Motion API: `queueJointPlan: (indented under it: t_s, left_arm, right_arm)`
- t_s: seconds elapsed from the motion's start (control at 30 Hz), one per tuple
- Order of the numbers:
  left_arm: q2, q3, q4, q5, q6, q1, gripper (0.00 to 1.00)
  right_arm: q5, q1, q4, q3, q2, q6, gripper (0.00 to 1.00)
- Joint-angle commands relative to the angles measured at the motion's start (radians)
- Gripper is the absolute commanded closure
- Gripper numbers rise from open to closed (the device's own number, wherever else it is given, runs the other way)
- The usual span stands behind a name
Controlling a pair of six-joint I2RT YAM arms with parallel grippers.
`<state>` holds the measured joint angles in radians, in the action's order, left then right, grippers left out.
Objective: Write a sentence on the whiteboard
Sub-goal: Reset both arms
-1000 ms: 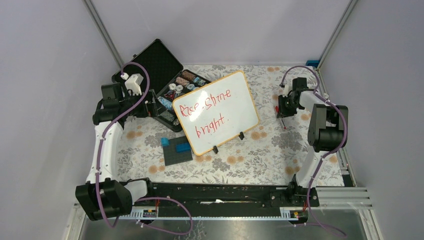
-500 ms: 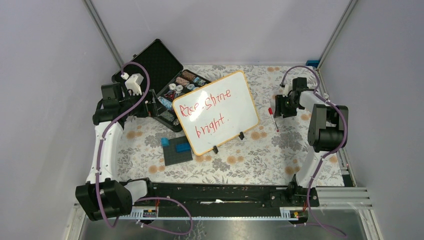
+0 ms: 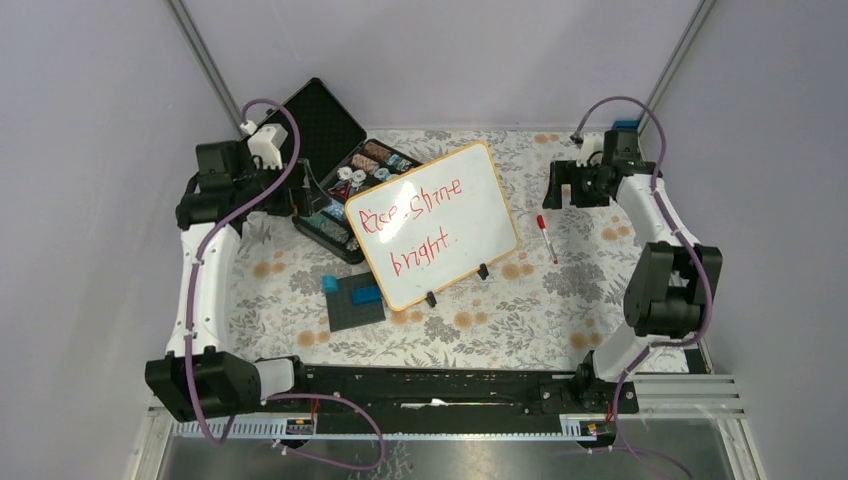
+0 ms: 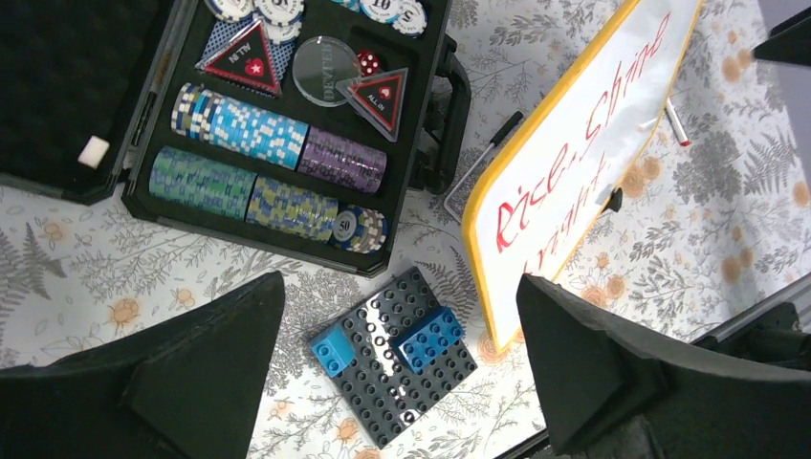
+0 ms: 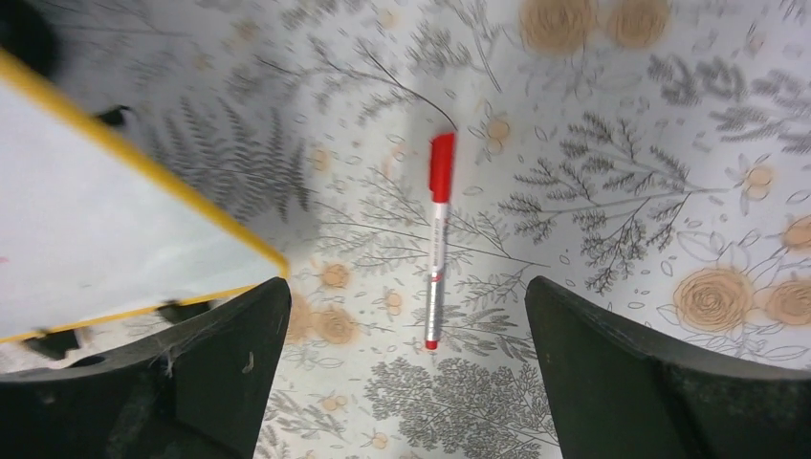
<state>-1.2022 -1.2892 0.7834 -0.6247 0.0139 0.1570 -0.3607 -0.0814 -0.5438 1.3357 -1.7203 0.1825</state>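
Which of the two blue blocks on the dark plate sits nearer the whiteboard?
The larger, darker blue block; the smaller, lighter blue block sits at the plate's opposite corner.

An open black case (image 3: 316,124) stands at the far left corner of the table, with rows of poker chips (image 4: 253,134) inside. Nearer the front edge lies a dark grey plate (image 4: 378,406) carrying two blue blocks (image 4: 430,337). A red-capped marker (image 5: 436,251) lies flat on the flowered cloth (image 3: 500,320) toward the right edge.
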Motion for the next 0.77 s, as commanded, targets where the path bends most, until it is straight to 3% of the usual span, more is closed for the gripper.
queueJointPlan:
  t_s: [0.0,0.17,0.23,0.47,0.73]
  left_arm:
    - [-0.072,-0.123,0.099,0.159,0.085,-0.101,0.01]
    - [-0.077,-0.174,0.109,0.34,0.08,-0.361,0.01]
    - [-0.066,-0.171,0.102,0.366,0.08,-0.418,0.01]
    - [0.005,-0.081,0.075,0.399,0.078,-0.456,0.01]
    - [0.048,-0.045,0.058,0.443,0.066,-0.454,0.01]
  right_arm:
    - [-0.106,-0.003,-0.061,0.086,0.142,0.009,0.0]
    - [-0.193,0.015,-0.095,0.073,0.283,0.028,0.0]
    - [-0.192,0.05,-0.115,0.043,0.34,0.047,0.0]
    - [-0.141,0.22,-0.133,-0.117,0.536,0.062,0.0]
    - [-0.14,0.251,-0.16,-0.143,0.578,0.05,0.0]
